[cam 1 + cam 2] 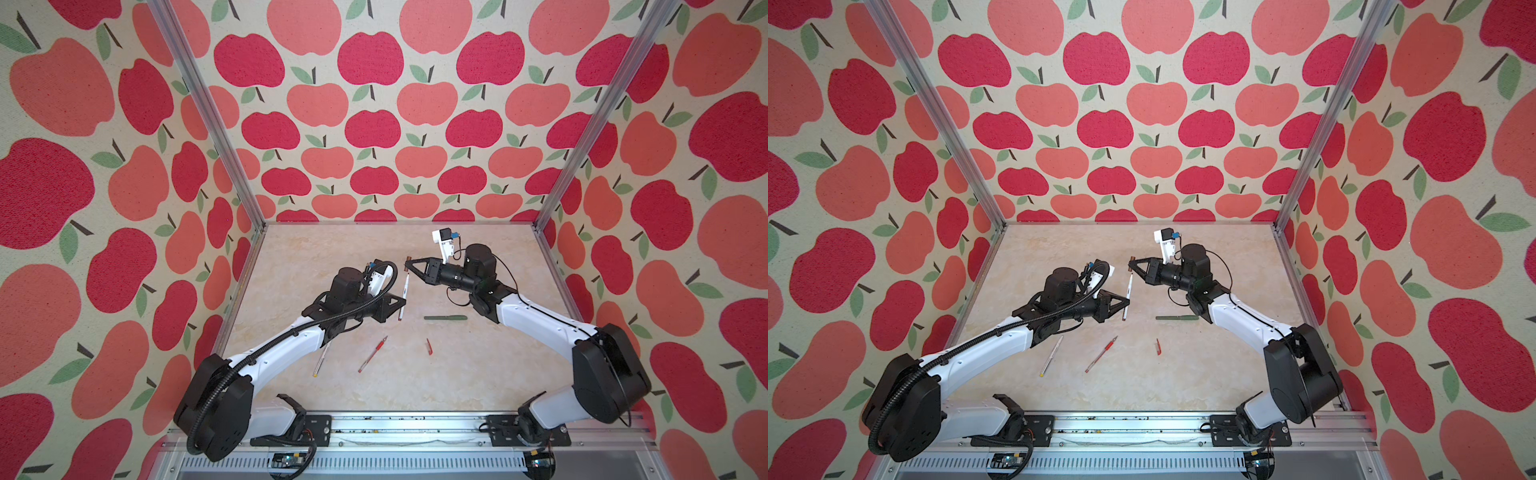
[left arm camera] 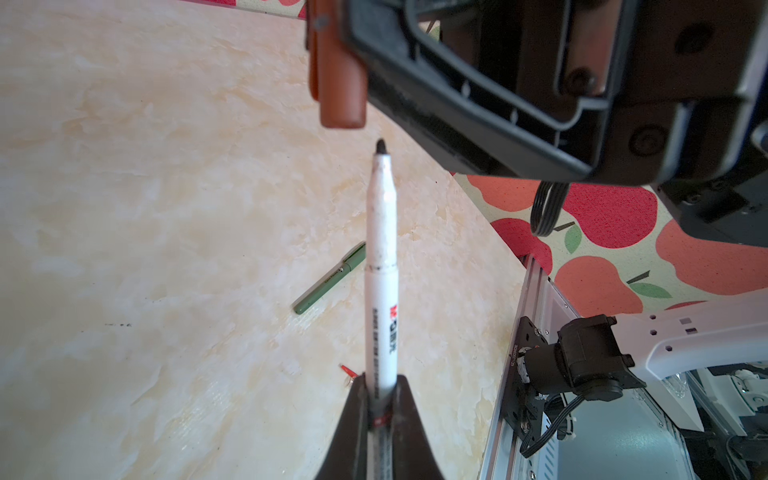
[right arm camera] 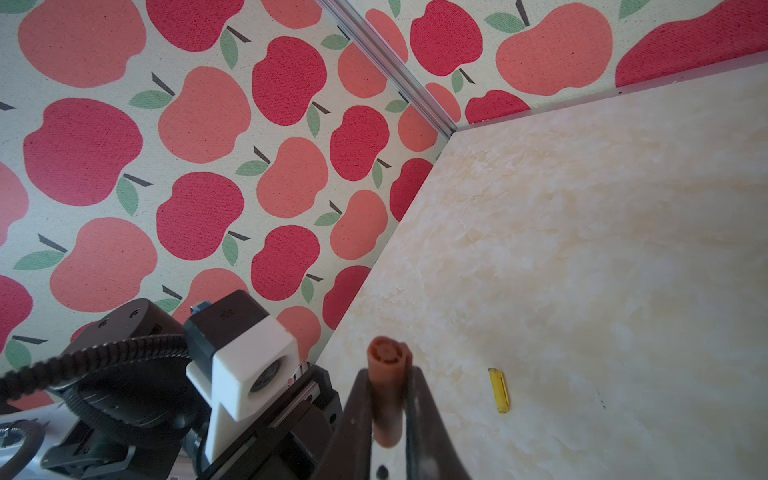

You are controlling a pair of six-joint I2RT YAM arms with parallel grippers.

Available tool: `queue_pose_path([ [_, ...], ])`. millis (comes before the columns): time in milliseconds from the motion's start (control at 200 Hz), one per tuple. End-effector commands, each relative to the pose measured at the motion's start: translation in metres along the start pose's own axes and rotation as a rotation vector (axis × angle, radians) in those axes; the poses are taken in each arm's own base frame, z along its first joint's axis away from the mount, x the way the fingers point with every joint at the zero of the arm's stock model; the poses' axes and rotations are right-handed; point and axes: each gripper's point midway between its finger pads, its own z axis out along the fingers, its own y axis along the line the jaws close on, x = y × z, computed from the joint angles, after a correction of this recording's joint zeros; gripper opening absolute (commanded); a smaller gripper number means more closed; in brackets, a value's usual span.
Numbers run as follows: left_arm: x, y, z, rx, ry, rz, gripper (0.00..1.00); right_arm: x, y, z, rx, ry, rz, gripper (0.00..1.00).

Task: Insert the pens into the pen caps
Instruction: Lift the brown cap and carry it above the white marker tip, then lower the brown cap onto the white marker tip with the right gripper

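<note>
Both top views look steeply down from high above the bench's near edge and share nearly the whole scene. Each wrist view sits close behind its own pincer. The left pincer's looks along the white pen. The right pincer's faces the apple-print wall beyond its tips. Both wrist views catch the brown cap.

White pen, left wrist view: a red logo mark and grey characters run along the barrel, with a line of fine black print beside them, all too small and blurred to read letter for letter. Green pen, lying a little right of the middle of the table: short dark print on the barrel, illegible. Black bracket at the table's front edge: small white label strip, unreadable.
</note>
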Motion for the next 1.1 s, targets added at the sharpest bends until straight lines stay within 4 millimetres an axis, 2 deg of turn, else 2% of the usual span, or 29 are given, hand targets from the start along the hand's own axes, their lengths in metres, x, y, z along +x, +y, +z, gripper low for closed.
queue_pose_path([
  [0,-0.010,-0.005,-0.001,0.024,-0.020,0.005,0.00,-0.002,0.002,0.000,-0.011,-0.019,-0.011,0.15],
  [295,-0.008,-0.001,-0.002,0.013,-0.022,0.001,0.00,-0.012,0.004,-0.007,0.006,-0.052,-0.022,0.15],
  [805,-0.008,0.000,-0.003,0.006,-0.026,-0.005,0.00,-0.001,-0.003,-0.007,0.013,-0.029,0.004,0.14],
  [1096,-0.007,0.002,-0.004,0.001,-0.028,-0.005,0.00,-0.001,0.004,-0.006,-0.011,-0.023,0.002,0.14],
])
